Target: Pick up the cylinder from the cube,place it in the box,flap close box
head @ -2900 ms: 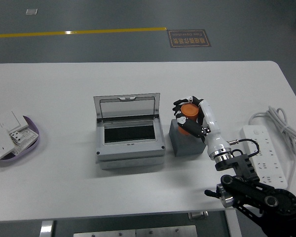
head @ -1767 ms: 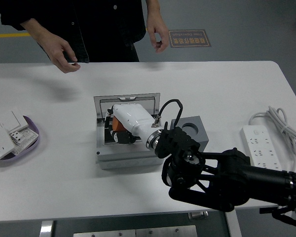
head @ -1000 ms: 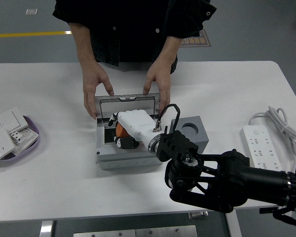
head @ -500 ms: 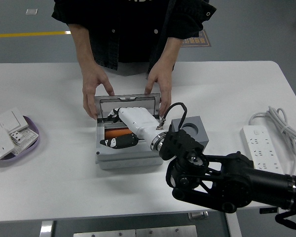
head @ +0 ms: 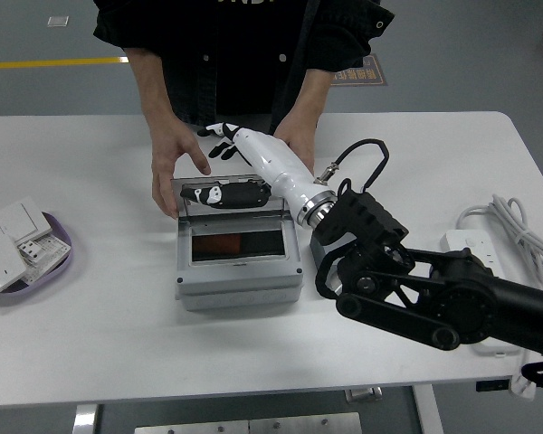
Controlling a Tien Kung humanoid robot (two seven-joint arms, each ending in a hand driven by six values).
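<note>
While one orange cylinder lies inside the grey box, the right hand hovers at its raised lid, fingers loose, gripping nothing; a person's two hands brace the lid.

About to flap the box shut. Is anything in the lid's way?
Possibly. The person's hands grip the raised lid at its far corners, and the right hand reaches over its top edge. The orange cylinder lies inside the box, apparently below the rim.
</note>
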